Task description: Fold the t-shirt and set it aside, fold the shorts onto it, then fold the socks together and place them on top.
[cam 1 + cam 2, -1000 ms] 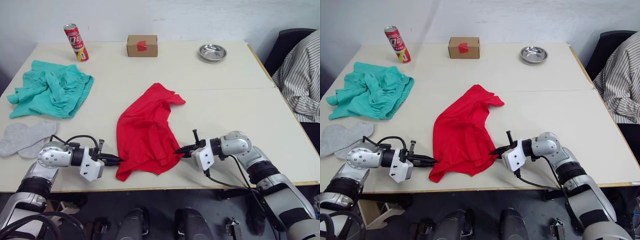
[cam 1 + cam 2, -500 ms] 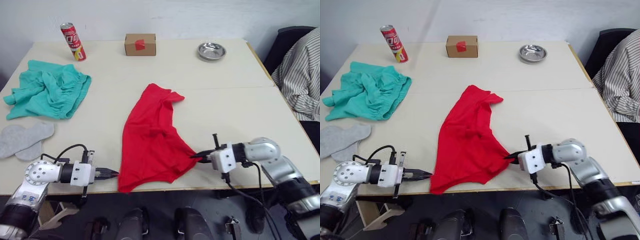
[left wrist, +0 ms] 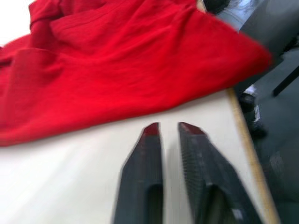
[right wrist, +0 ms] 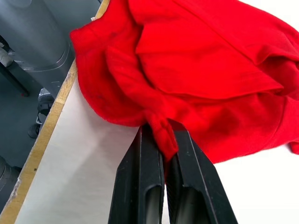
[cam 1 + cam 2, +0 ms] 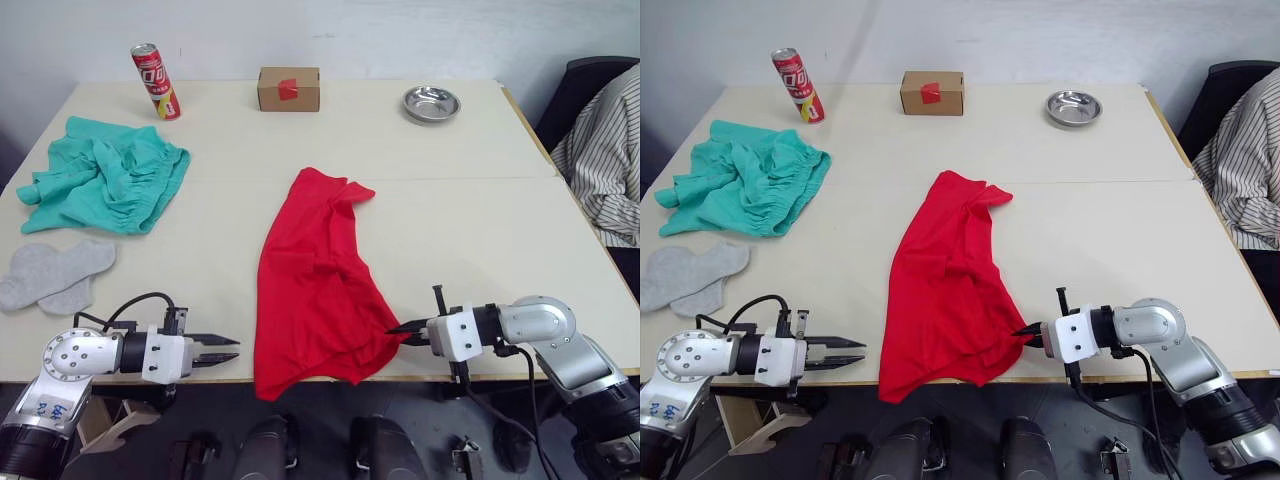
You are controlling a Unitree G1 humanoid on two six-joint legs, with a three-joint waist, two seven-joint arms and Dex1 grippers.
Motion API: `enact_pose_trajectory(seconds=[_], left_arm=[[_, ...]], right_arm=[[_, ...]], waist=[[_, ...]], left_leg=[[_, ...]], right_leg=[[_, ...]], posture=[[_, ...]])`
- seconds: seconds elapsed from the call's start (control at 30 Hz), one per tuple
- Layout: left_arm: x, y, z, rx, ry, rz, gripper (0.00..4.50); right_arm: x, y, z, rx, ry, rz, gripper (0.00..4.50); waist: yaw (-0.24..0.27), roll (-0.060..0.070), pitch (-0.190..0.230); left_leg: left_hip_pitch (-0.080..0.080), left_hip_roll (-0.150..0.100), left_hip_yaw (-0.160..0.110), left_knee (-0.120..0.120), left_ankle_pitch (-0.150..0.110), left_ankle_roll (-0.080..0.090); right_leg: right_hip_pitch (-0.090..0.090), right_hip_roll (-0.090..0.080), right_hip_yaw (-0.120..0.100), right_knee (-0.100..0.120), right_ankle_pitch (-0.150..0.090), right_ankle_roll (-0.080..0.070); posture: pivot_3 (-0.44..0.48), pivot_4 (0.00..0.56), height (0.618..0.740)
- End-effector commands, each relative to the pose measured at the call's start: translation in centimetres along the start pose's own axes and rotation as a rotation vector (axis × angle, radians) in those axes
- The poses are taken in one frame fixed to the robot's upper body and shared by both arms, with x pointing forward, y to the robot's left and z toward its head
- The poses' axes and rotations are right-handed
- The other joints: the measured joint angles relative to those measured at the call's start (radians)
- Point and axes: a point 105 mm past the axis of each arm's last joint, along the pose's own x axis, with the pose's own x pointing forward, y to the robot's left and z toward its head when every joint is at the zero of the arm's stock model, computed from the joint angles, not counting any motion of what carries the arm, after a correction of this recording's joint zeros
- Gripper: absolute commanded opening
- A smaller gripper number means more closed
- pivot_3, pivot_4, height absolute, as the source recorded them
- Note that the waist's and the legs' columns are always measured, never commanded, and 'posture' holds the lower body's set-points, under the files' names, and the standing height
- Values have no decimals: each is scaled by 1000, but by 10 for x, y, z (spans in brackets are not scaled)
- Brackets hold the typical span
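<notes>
1. The right hand (image 5: 1028, 337) is pinching a near-right fold of the t-shirt (image 5: 945, 280), which is lying mid-bench (image 5: 1090, 230), its near corner overhanging the edge.
2. The left hand (image 5: 855, 353) is hovering narrowly parted, just left of the t-shirt, gripping nothing.
3. Shorts (image 5: 745, 190) and socks (image 5: 685, 278) are lying far left.

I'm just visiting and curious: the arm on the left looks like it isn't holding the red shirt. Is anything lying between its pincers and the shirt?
Nothing visible does. Bare table lies between the left gripper and the near edge of the t-shirt. The socks and shorts lie farther back on the left. The right gripper is pinching the shirt's other side.
</notes>
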Motion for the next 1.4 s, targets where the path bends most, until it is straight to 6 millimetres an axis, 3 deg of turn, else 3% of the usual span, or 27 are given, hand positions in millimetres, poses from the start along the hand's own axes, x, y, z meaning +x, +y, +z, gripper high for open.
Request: enact_pose_trajectory(seconds=[0.03,0.27,0.57,1.07,1.4], left_arm=[[-1,6,-5,94,28,-6,1873],[14,-2,-5,225,-16,-139,4107],[50,4,3,367,-98,-93,4107],[87,11,5,424,-153,-123,4107],[91,0,-4,363,-148,-197,876]], right_arm=[[-4,-7,2,-18,-3,-24,0],[-3,-18,-1,-33,5,-38,0],[3,-20,0,-34,-8,-50,0],[1,-20,-3,-7,6,-90,0],[-1,-14,-3,23,17,-122,0]], waist=[[-1,0,0],[-3,0,0],[26,2,-1],[52,3,-2],[49,8,-4]], left_leg=[[0,0,0,0,0,0],[0,0,1,0,0,0],[0,0,1,3,0,2],[0,-1,1,5,-1,4],[0,-1,1,6,-1,5]], right_leg=[[0,0,0,0,0,0],[0,1,0,-1,0,0],[2,0,1,0,2,2],[3,-1,0,-2,4,3],[4,-1,0,-2,4,3]], posture=[[0,150,740],[0,150,740],[0,150,740],[0,150,740],[0,150,740]])
